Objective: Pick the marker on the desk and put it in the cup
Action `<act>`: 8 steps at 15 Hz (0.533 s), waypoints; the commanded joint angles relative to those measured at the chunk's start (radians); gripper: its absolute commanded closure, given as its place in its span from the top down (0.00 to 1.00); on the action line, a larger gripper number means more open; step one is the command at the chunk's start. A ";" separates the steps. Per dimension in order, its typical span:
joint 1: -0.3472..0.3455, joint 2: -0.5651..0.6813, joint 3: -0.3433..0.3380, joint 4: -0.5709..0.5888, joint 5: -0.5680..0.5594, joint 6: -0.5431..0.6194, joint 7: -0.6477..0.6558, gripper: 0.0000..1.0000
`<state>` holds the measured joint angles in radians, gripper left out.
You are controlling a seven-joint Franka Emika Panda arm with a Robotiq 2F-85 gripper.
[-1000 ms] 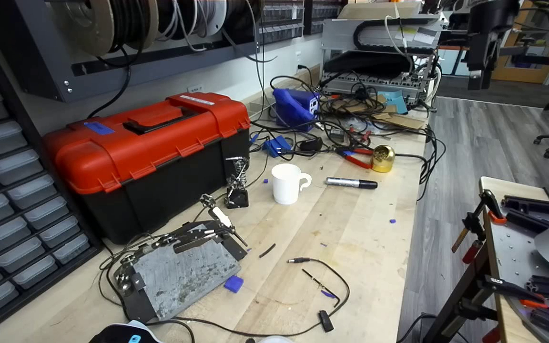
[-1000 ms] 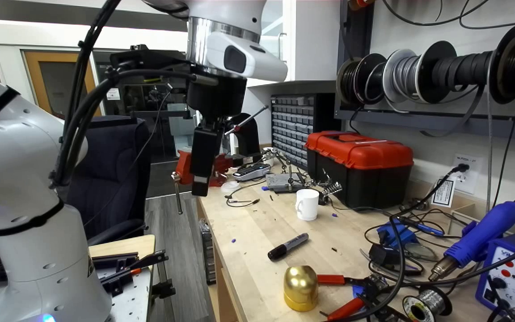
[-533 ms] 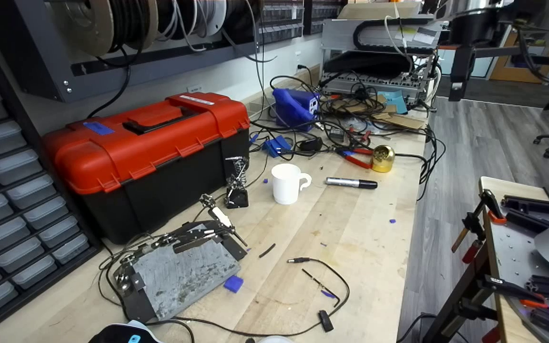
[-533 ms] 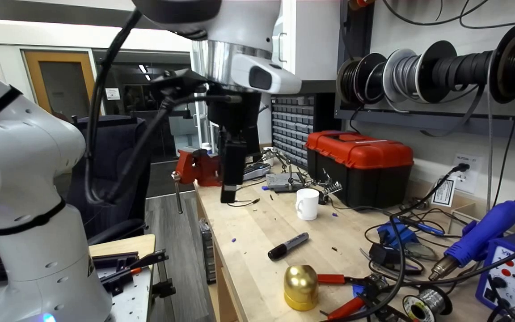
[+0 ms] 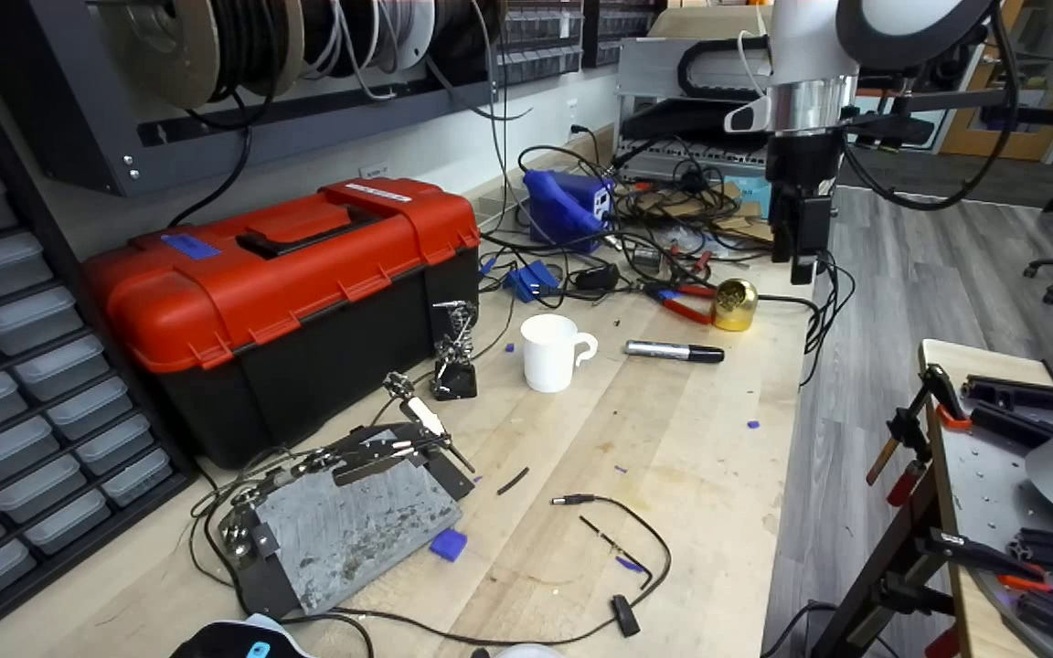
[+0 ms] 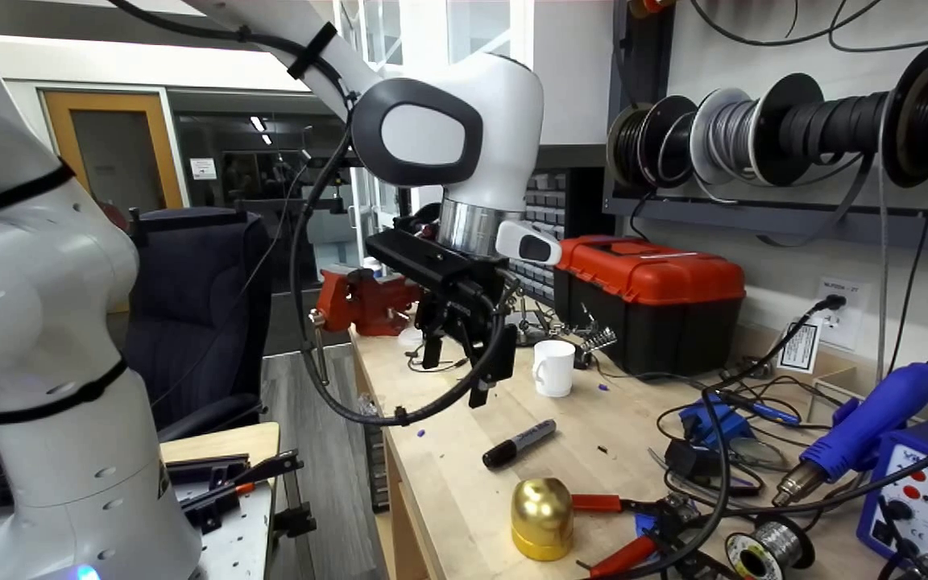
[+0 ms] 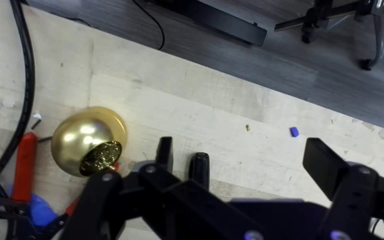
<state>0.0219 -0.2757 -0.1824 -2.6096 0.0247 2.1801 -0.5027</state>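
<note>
The hand (image 7: 239, 149) hangs above the worktop (image 6: 452, 491), its blocky black fingers (image 7: 322, 166) parted wide, with nothing in their grip. The worktop is pale planked wood, scuffed and stained. On it stand a smooth white mug (image 5: 548, 355) with a curled handle and a black toolbox (image 5: 284, 315) with a moulded red lid. A glossy gold domed tip cleaner (image 7: 80, 141) has a mouth full of metal curls. The marker (image 6: 519, 444), a slim grey barrel with a black cap, lies flat between mug and tip cleaner, lower than the hand; in the wrist view its capped end shows between the fingers, nearer the left one, the rest hidden.
</note>
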 commanded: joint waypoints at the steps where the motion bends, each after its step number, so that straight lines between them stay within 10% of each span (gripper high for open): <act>1: 0.016 0.027 0.029 0.019 -0.008 0.023 -0.122 1.00; 8: -0.002 -0.001 0.072 0.058 -0.080 0.013 -0.180 1.00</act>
<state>0.0295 -0.2524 -0.1205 -2.5675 -0.0156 2.1903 -0.6602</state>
